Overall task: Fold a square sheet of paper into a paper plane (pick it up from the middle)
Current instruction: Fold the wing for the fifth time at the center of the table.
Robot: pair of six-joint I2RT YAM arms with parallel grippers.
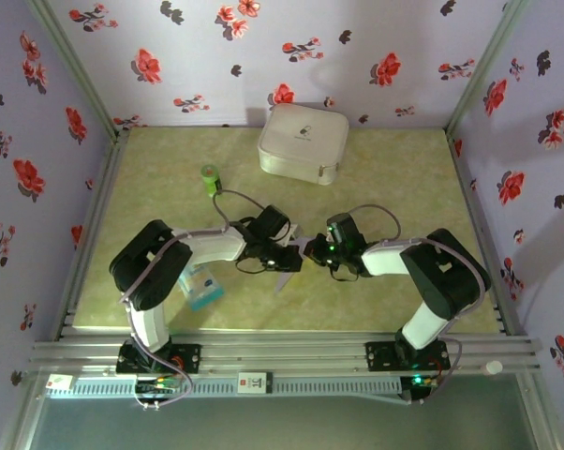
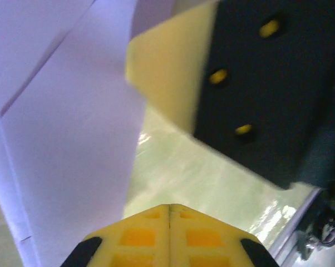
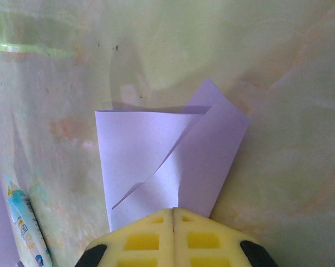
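We held the part-folded square sheet of paper pinched in our right gripper, its length running straight ahead; our left gripper, clenched, sat just beside it.

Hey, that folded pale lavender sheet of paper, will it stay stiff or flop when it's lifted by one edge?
Probably floppy: the folded pale lavender sheet of paper is thin, its layers overlapping loosely beyond the shut right pincer. Likely very light, so a push should slide it over the glossy green table rather than tip it.
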